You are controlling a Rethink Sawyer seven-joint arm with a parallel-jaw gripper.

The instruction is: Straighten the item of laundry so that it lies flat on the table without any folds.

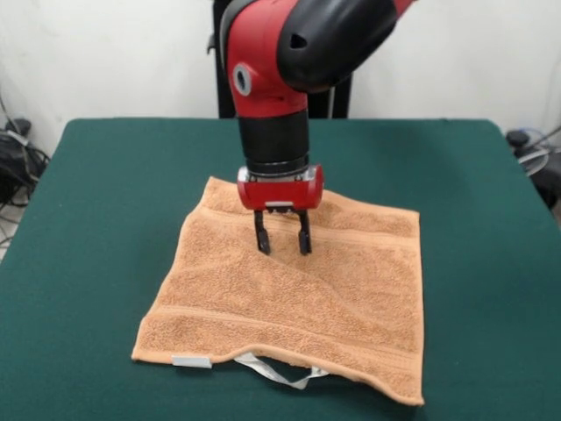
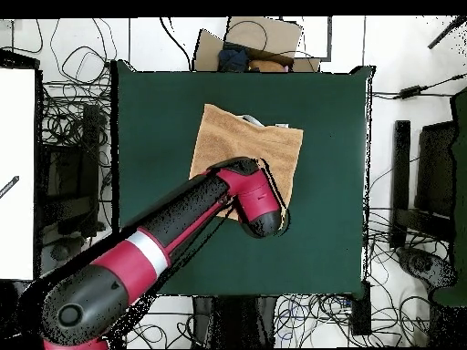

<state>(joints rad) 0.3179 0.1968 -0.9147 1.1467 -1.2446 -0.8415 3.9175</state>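
Observation:
The light orange-tan towel (image 1: 298,294) lies spread on the dark green table (image 1: 96,219), mostly flat, with a soft diagonal ridge across its middle and a slightly lifted near edge. A small white tag (image 1: 191,361) and a white loop (image 1: 280,373) show at that near edge. My gripper (image 1: 282,246) is open, its two black fingers (image 1: 261,237) pointing down and touching or just above the towel's far half. In the overhead view the arm covers the gripper and the near part of the towel (image 2: 246,141).
The red and black arm (image 2: 173,228) crosses the table (image 2: 328,219) diagonally in the overhead view. Cables and boxes lie on the floor around the table. Green tabletop surrounds the towel on all sides.

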